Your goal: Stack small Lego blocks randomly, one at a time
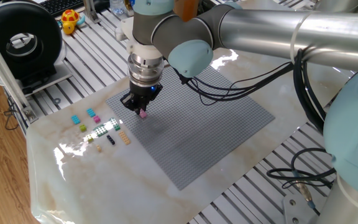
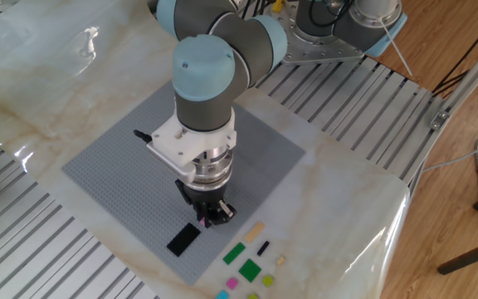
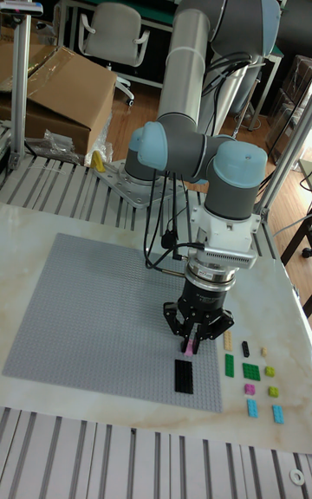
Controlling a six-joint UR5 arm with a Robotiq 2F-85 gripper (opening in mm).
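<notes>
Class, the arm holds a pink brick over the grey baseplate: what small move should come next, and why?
Probably lower straight down and press. The pincer is shut on the pink brick just above the baseplate, beside the black brick.

Silver tube arm [image 1: 272,31], pale blue joint caps, black cables, white wrist bracket, black gripper [image 3: 191,343].
</notes>
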